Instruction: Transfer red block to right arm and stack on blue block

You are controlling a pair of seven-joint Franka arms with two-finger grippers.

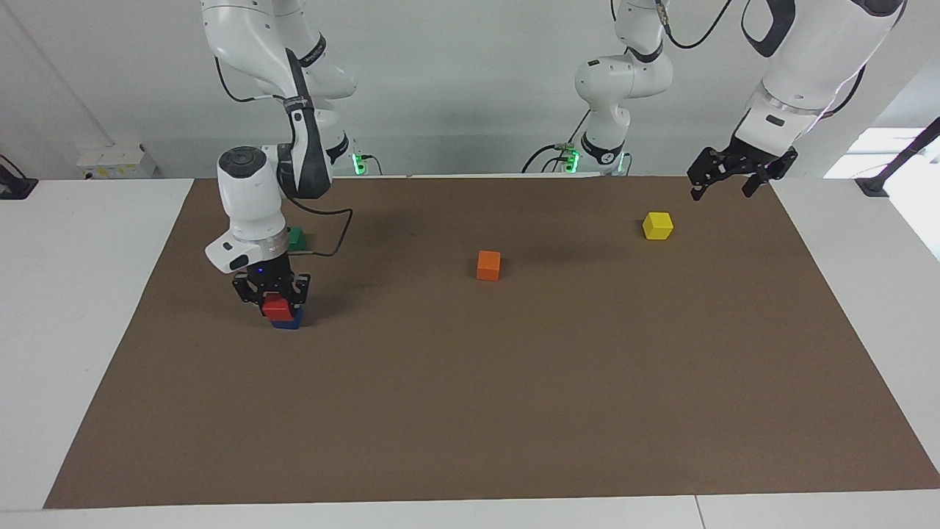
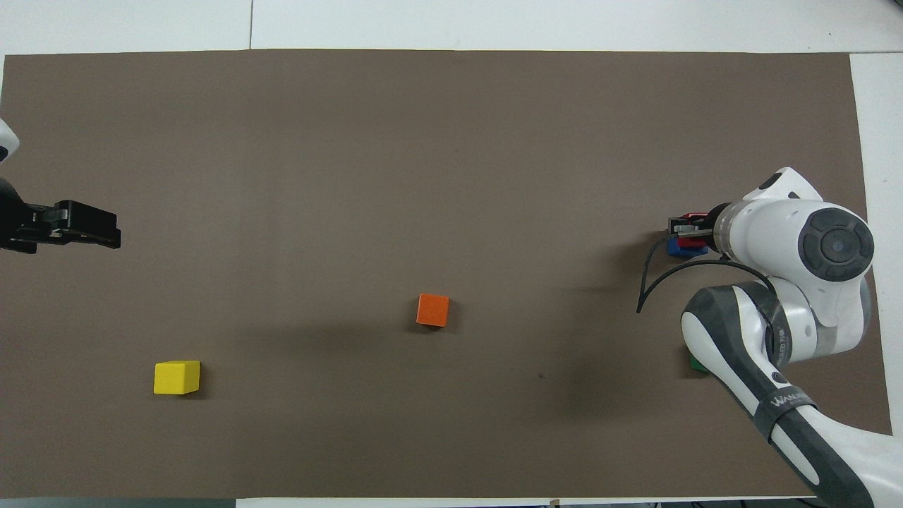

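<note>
Red block (image 1: 277, 309) sits on the blue block (image 1: 288, 321) at mid-left of the facing view, pinched by the right gripper (image 1: 271, 300); overhead, the arm mostly hides both. Left gripper (image 1: 723, 180), spread, hangs upper right.

Lighting: bright, even, diffuse from above. Brown mat (image 1: 470, 382) matte, no glare. Shadows: soft, faint, one beside the orange cube (image 1: 488, 264), a broader one under the right arm (image 1: 253, 198). Bright patch at the white surface (image 1: 899, 158) edge. Focus: sharp throughout; no visible edge distortion.
</note>
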